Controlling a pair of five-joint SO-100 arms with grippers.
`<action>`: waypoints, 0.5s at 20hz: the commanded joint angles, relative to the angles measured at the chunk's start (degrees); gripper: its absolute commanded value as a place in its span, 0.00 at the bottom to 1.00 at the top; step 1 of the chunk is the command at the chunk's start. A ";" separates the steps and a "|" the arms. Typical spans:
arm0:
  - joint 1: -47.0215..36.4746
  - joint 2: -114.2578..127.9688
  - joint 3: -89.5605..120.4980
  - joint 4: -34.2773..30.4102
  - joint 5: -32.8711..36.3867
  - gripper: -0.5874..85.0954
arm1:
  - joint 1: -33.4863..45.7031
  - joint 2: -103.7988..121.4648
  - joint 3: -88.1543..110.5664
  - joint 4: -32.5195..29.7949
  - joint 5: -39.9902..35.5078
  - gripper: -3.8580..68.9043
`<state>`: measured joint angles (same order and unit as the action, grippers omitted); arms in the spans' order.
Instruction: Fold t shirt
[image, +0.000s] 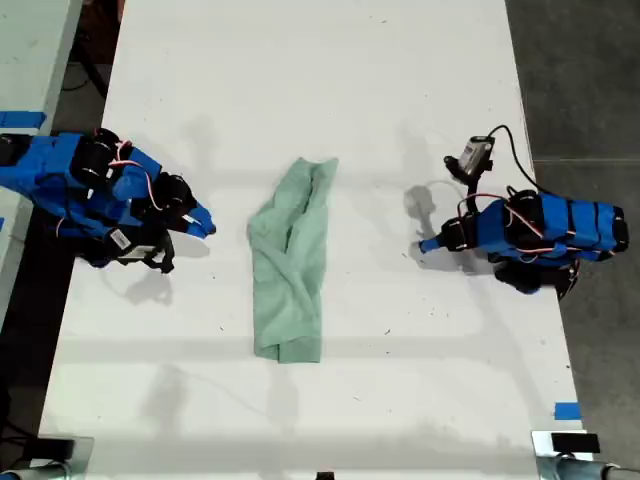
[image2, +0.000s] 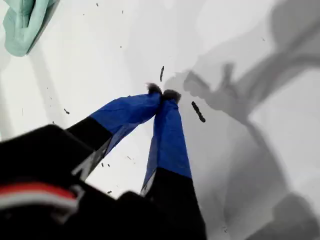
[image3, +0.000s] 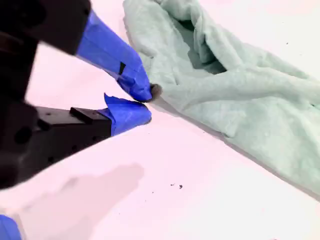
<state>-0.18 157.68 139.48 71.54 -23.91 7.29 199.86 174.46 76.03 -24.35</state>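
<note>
A white table (image: 320, 90) fills the exterior view. The rumpled t shirt (image: 291, 262) lies at its centre. My second gripper (image3: 142, 104), fingers barely parted, sits just beside it; my first gripper (image2: 162, 95), fingers pressed together, holds nothing.

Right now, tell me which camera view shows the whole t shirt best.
The exterior view: the t shirt lies entirely in frame, rumpled and elongated on the white table, between the two arms. The second wrist view shows only part of it close up, beside my second tool. The first wrist view catches just a corner.
</note>
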 joint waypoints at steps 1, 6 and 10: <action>-3.34 15.38 20.13 -11.60 0.97 0.03 | 0.00 0.70 3.69 0.26 -0.70 0.06; -3.08 44.12 49.04 -18.37 -2.02 0.06 | 0.18 0.70 3.69 0.26 -0.70 0.07; -12.13 47.46 49.04 -13.62 2.02 0.11 | 0.00 0.70 3.69 0.26 -0.70 0.06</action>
<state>-8.00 203.64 186.24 57.48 -23.64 7.29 199.86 174.46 76.03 -24.35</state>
